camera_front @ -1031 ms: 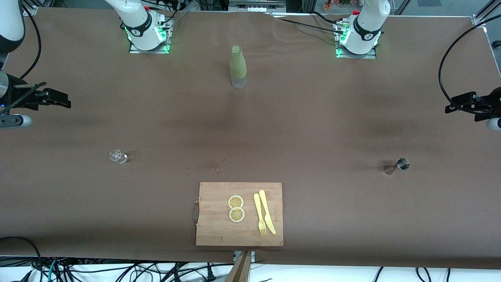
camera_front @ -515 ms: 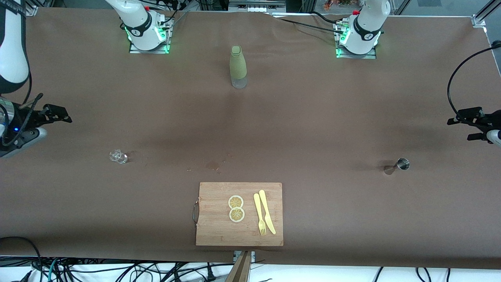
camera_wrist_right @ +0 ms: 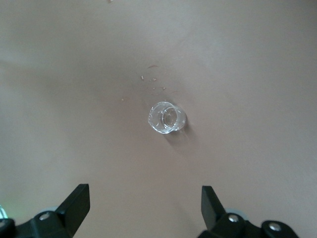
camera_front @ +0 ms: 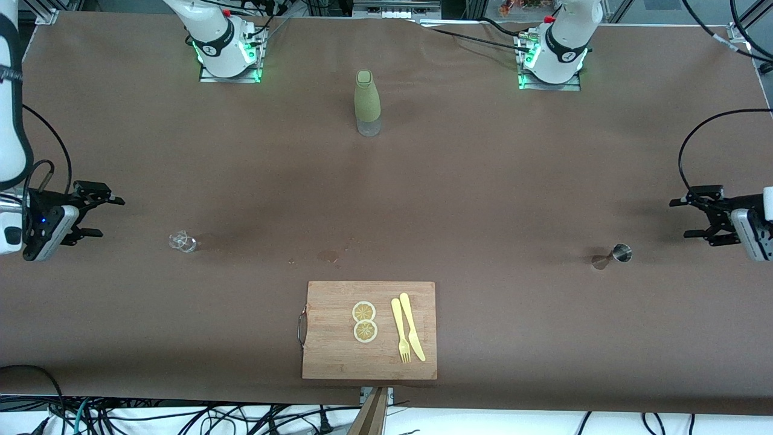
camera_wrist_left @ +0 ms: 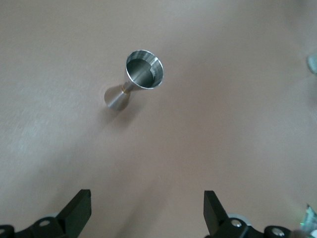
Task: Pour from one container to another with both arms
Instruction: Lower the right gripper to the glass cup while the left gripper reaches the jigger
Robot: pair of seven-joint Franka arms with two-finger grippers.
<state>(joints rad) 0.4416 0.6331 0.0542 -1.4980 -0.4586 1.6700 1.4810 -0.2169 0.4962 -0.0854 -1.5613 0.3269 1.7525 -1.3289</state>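
Bench [camera_front: 483, 181]: brown covering, carries everything listed; both arm bases stand along its edge farthest from the front camera.

Cutting board [camera_front: 369, 330]: wooden, metal handle, at the edge nearest the front camera, midway between the two ends. It holds two lemon slices [camera_front: 365, 321], a yellow fork [camera_front: 400, 331] and a yellow knife [camera_front: 412, 327]. It lies well apart from both task items and seems no obstacle.

Green bottle [camera_front: 367, 103]: upright, between the arm bases, well apart from everything else; judged not part of the pour.

Right end effector [camera_front: 90, 208]: open, empty, well above the bench at the right arm's end, fingers aimed toward the glass cup. The spread looks chosen to take the cup between the fingers.

Left end effector [camera_front: 700, 213]: open, empty, well above the bench at the left arm's end, near the jigger; seemingly set for the same kind of grasp.

Jigger [camera_front: 616, 254]: steel, hourglass-shaped, standing on the bench toward the left arm's end, mouth up; the left wrist view shows it [camera_wrist_left: 136, 77] ahead of the spread fingers, untouched.

Glass cup [camera_front: 182, 241]: clear, on the bench toward the right arm's end; the right wrist view shows it [camera_wrist_right: 167, 117] centred ahead of the fingers, a few specks on the covering just beside it.

Stain marks [camera_front: 329, 257]: small, just past the board. Nothing stands between either end effector and its item.
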